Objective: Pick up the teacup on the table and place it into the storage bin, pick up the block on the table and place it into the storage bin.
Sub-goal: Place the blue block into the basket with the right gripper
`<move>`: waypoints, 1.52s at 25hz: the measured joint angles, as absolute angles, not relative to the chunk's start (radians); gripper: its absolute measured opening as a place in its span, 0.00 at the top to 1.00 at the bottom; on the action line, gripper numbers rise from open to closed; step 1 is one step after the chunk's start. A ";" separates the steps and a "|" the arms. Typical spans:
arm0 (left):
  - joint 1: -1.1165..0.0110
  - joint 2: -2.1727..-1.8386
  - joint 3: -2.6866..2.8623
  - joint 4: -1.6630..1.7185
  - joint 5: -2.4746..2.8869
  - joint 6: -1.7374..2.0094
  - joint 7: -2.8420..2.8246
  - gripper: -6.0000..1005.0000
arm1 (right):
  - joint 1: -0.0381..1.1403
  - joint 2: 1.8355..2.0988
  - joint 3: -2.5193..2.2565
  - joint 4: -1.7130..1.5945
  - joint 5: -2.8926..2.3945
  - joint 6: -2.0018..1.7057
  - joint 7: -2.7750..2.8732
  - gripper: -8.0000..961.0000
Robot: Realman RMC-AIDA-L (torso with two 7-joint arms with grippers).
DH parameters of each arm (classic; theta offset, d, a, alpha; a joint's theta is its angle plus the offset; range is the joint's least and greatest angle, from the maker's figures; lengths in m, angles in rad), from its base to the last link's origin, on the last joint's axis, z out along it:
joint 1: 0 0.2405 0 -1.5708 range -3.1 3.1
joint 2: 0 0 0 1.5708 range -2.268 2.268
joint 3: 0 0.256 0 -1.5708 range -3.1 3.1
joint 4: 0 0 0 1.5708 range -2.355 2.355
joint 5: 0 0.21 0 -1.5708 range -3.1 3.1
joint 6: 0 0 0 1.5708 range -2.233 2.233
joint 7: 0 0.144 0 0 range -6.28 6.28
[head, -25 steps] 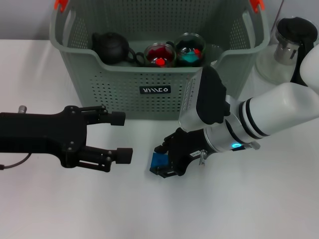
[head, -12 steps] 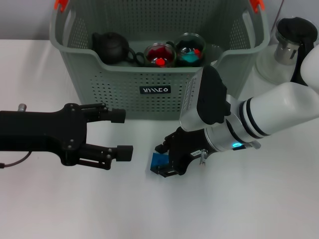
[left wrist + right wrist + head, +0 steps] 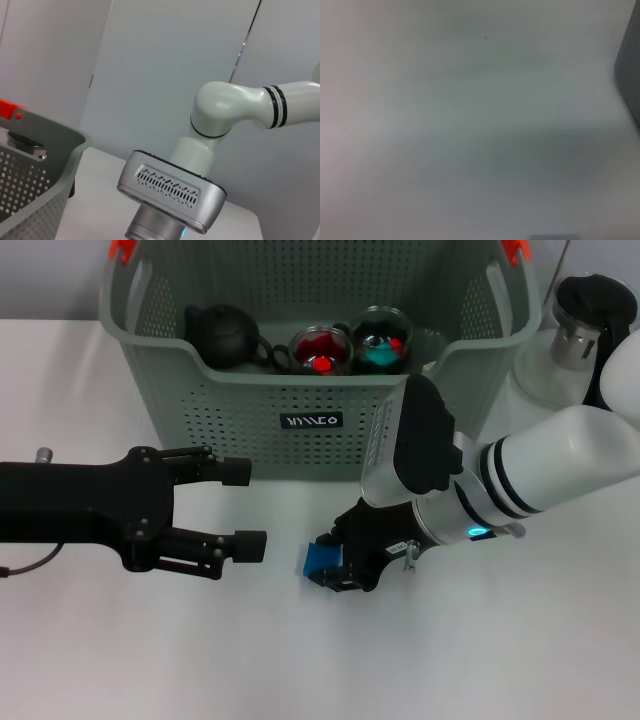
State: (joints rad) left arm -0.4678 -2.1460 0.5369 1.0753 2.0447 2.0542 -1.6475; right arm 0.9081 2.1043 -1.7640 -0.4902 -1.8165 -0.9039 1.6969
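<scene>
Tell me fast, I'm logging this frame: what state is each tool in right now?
Left tool: open, empty, over the table before the storage bin.
Right tool: closed on the blue block, low over the table.

black left gripper [image 3: 240, 509], white black-banded right arm [image 3: 540, 475], seemingly glossy
</scene>
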 joint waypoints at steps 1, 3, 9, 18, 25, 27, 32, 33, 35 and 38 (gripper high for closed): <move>-0.468 -2.146 0.537 1.075 2.045 2.054 -1.647 0.05 | 0.908 2.104 -1.762 -0.492 -1.817 -0.907 1.697 0.52; -0.468 -2.146 0.537 1.075 2.045 2.054 -1.648 0.05 | 0.905 2.103 -1.759 -0.503 -1.817 -0.917 1.697 0.53; -0.467 -2.145 0.537 1.075 2.045 2.056 -1.647 0.05 | 0.857 2.084 -1.711 -0.602 -1.818 -1.009 1.695 0.56; -0.435 -2.138 0.534 1.099 2.060 2.064 -1.638 0.05 | 0.770 2.014 -1.345 -0.865 -1.820 -1.327 1.714 0.55; -0.431 -2.142 0.535 1.107 2.060 2.065 -1.633 0.05 | 0.826 2.027 -1.061 -0.952 -1.808 -1.413 1.705 0.55; -0.434 -2.142 0.538 1.106 2.060 2.065 -1.632 0.05 | 0.878 2.038 -1.024 -0.912 -1.818 -1.301 1.719 0.55; -0.436 -2.141 0.540 1.102 2.057 2.065 -1.632 0.05 | 0.950 2.044 -1.035 -0.806 -1.900 -1.111 1.803 0.54; -0.436 -2.141 0.540 1.101 2.058 2.065 -1.632 0.05 | 0.969 2.045 -1.037 -0.776 -1.924 -1.080 1.815 0.54; -0.436 -2.142 0.541 1.101 2.059 2.065 -1.632 0.05 | 0.992 2.050 -1.039 -0.733 -1.964 -1.032 1.830 0.54; -0.434 -2.142 0.540 1.101 2.060 2.065 -1.632 0.05 | 0.994 2.071 -1.041 -0.741 -2.004 -0.984 1.834 0.54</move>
State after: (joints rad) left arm -0.4338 -2.1425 0.5405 1.1013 2.0598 2.0647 -1.6321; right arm 0.9940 2.0711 -1.0411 -0.7414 -2.0038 -0.9838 1.8343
